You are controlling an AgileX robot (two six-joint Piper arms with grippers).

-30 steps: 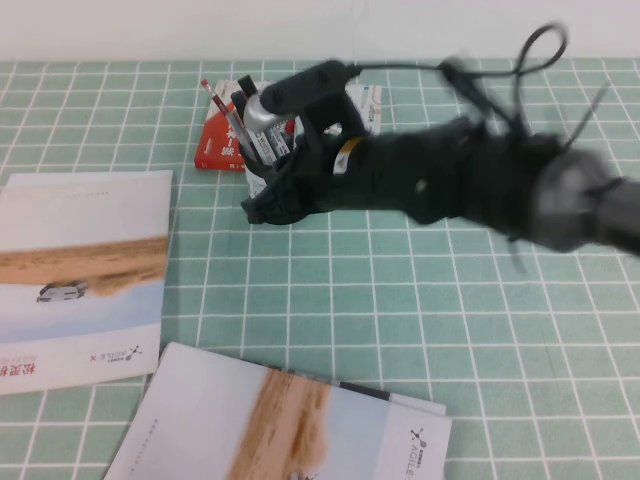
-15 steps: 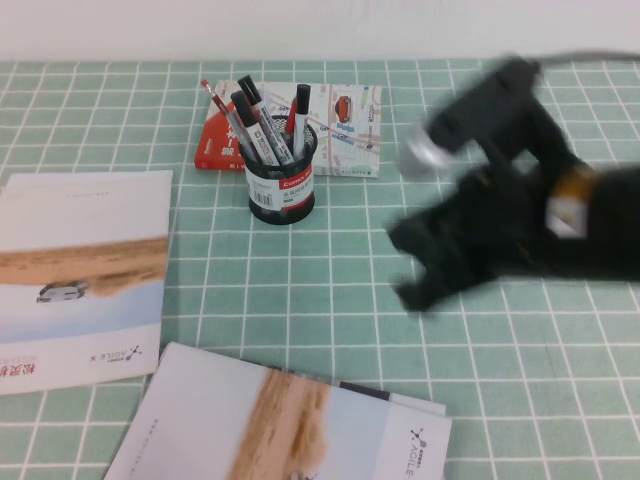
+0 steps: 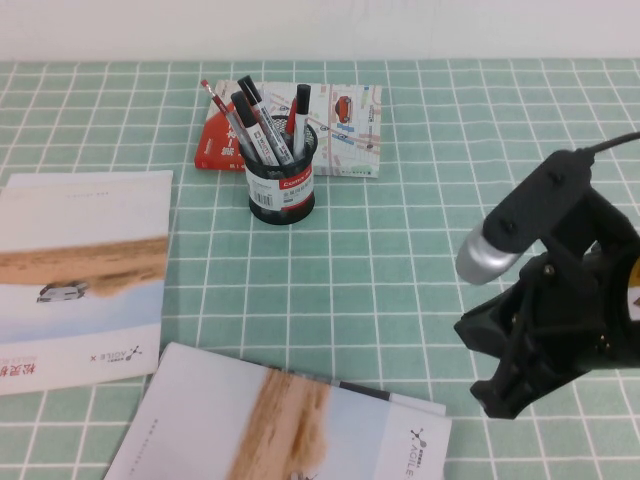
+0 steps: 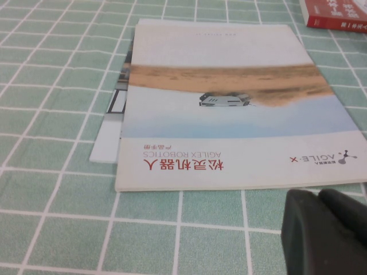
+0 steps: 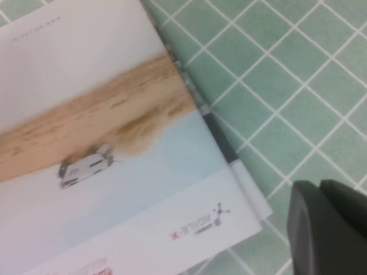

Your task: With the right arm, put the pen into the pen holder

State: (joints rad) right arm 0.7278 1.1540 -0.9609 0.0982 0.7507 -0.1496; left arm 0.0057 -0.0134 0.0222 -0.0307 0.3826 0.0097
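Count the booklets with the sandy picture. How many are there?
2. The left booklet lies at the left side, by the left claw. The front booklet lies at the near edge, by the right claw. None seem hidden.

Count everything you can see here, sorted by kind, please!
Pen holder: 1
Pens standing in it: 5, as far as I can tell
Brochures: 4
Map-printed booklet: 1
Grippers: 2, the right gripper low at the right side of the mat, the left gripper beside the left brochure, both with fingers shut
Total: 13
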